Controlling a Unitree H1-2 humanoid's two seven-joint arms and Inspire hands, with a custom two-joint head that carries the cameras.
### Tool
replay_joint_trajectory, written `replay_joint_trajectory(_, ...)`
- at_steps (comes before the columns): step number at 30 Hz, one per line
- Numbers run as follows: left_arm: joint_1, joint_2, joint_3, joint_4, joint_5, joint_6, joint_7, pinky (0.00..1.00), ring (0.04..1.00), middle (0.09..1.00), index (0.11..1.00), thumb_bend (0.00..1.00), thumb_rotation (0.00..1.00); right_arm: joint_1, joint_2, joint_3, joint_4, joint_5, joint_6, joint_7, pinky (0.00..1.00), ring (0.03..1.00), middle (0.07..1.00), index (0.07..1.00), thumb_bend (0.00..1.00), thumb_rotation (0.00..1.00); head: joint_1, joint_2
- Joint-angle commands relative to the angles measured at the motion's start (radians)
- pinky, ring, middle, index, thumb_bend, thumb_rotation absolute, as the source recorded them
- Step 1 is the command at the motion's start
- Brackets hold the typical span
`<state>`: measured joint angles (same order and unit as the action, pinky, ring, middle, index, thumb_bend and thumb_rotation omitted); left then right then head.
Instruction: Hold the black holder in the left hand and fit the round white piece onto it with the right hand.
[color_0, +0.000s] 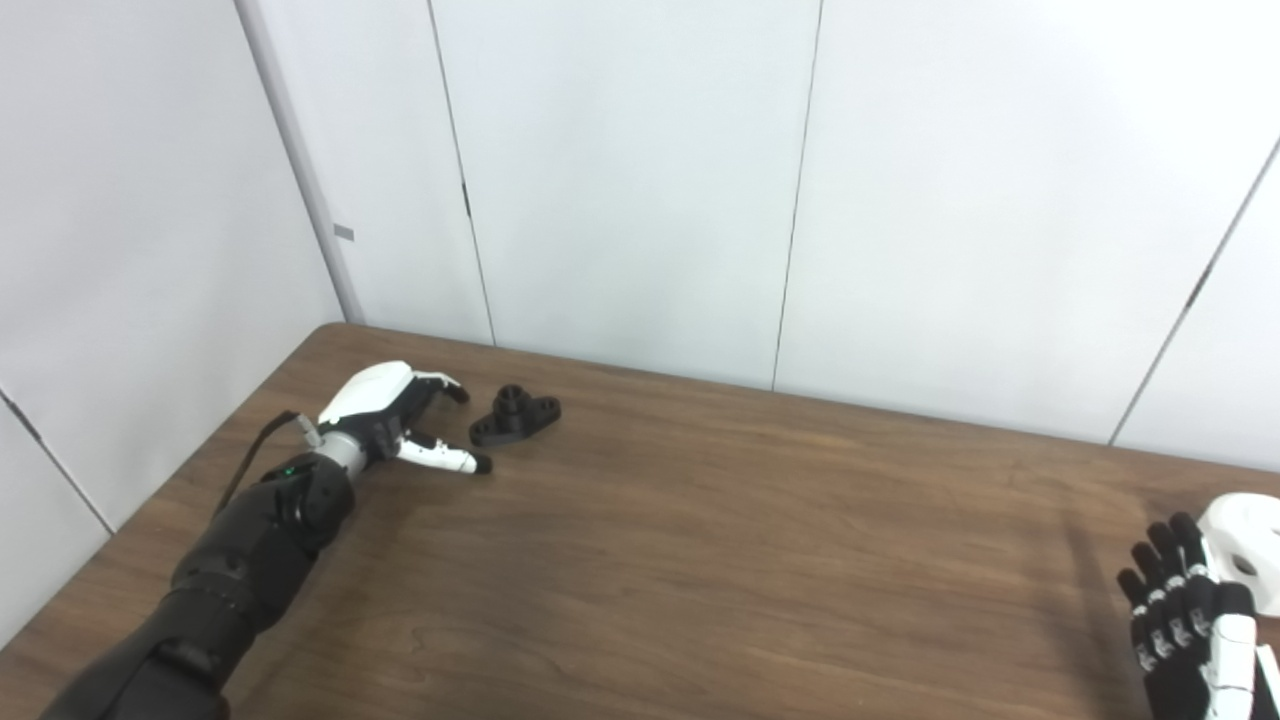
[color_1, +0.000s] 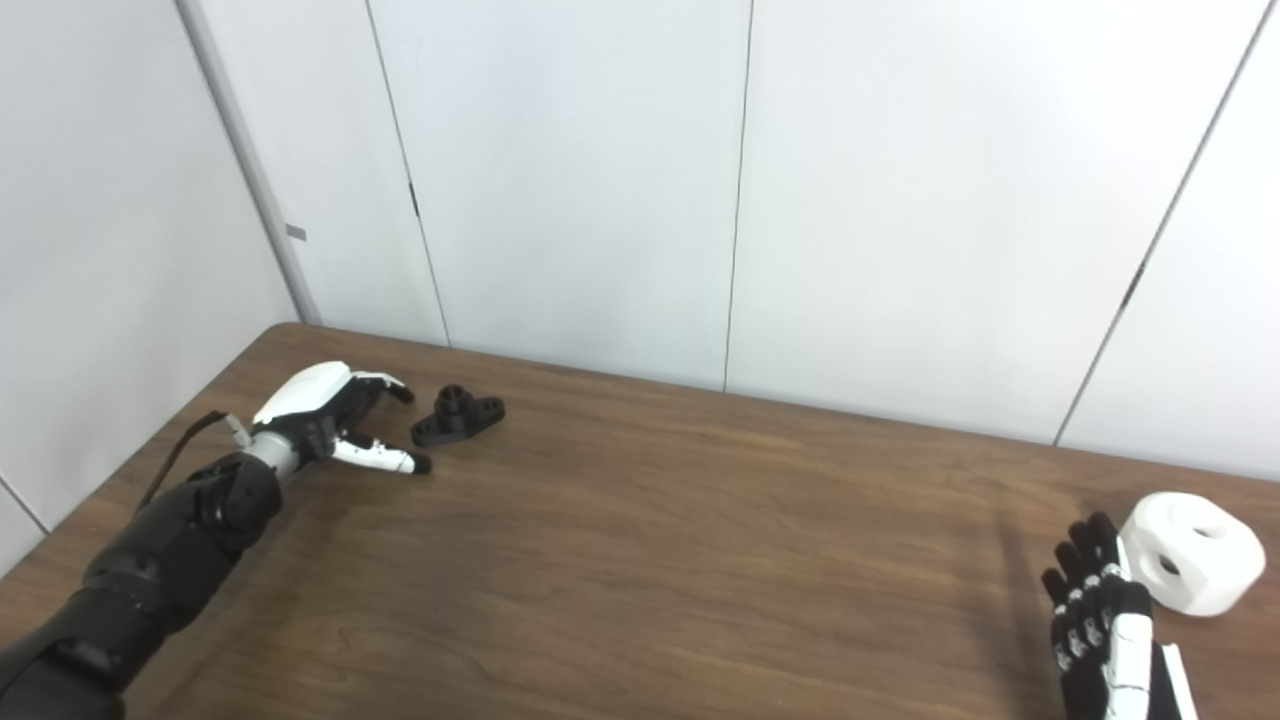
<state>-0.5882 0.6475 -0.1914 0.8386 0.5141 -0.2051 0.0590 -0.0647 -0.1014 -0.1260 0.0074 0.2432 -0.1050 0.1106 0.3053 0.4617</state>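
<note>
The black holder (color_0: 515, 414) lies flat on the brown table at the far left; it also shows in the right eye view (color_1: 458, 415). My left hand (color_0: 395, 412) is open just to its left, fingers and thumb spread toward it, not touching. The round white piece (color_1: 1190, 550) with holes sits on the table at the right edge; it is cut off in the left eye view (color_0: 1245, 535). My right hand (color_1: 1100, 610) is open right beside it on its left, fingers upright, holding nothing.
The brown wooden table (color_0: 700, 560) runs under both arms. White wall panels (color_0: 640, 180) stand close behind its far edge and along the left side.
</note>
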Motion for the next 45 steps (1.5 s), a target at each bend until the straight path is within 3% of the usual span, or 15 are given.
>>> replay_joint_trajectory(1, -0.048, 0.002, -0.01, -0.01, 0.006, -0.016, 0.009, 1.0, 0.936, 0.877, 0.78, 0.94, 0.38, 0.002, 0.009, 0.003, -0.02, -0.003, -0.007, -0.006, 1.0, 1.0, 1.0, 1.0, 0.41, 1.0, 0.0, 0.003)
replay_joint_trajectory(24, -0.088, -0.024, -0.061, 0.04, 0.004, -0.048, 0.016, 0.98, 0.935, 0.883, 0.764, 0.94, 0.38, -0.002, 0.023, 0.005, -0.021, -0.013, -0.016, -0.01, 1.0, 1.0, 1.0, 1.0, 0.42, 1.0, -0.021, 0.005)
replay_joint_trajectory(29, -0.097, -0.026, -0.065, 0.057, 0.01, -0.07, 0.04, 0.98, 0.936, 0.877, 0.731, 0.92, 0.33, -0.003, 0.021, 0.004, -0.014, -0.012, -0.018, -0.009, 1.0, 1.0, 1.0, 1.0, 0.42, 1.0, -0.018, 0.009)
replay_joint_trajectory(30, -0.1, -0.025, -0.073, 0.066, 0.026, -0.091, 0.07, 0.97, 0.925, 0.848, 0.612, 0.73, 0.2, -0.004, 0.019, 0.004, -0.011, -0.009, -0.022, -0.004, 1.0, 1.0, 1.0, 1.0, 0.42, 1.0, -0.018, 0.009)
replay_joint_trajectory(31, -0.102, -0.023, -0.08, 0.074, 0.038, -0.106, 0.091, 0.96, 0.907, 0.801, 0.536, 0.61, 0.11, -0.005, 0.018, 0.004, -0.008, -0.006, -0.025, -0.001, 1.0, 1.0, 1.0, 1.0, 0.41, 1.0, -0.018, 0.009)
replay_joint_trajectory(32, -0.105, -0.021, -0.087, 0.081, 0.046, -0.124, 0.109, 0.96, 0.901, 0.785, 0.51, 0.56, 0.08, -0.006, 0.016, 0.004, -0.006, -0.007, -0.027, 0.0, 1.0, 1.0, 1.0, 1.0, 0.41, 1.0, -0.014, 0.01)
replay_joint_trajectory(36, -0.115, -0.015, -0.103, 0.098, 0.054, -0.163, 0.121, 1.0, 0.886, 0.723, 0.484, 0.52, 0.05, -0.009, 0.016, 0.001, -0.004, -0.005, -0.028, -0.001, 1.0, 1.0, 1.0, 1.0, 0.39, 1.0, -0.013, 0.011)
replay_joint_trajectory(45, -0.119, -0.009, -0.098, 0.09, 0.043, -0.188, 0.116, 1.0, 0.879, 0.711, 0.483, 0.52, 0.05, -0.015, 0.019, 0.0, -0.003, -0.008, -0.03, -0.008, 1.0, 1.0, 1.0, 1.0, 0.43, 1.0, -0.011, 0.009)
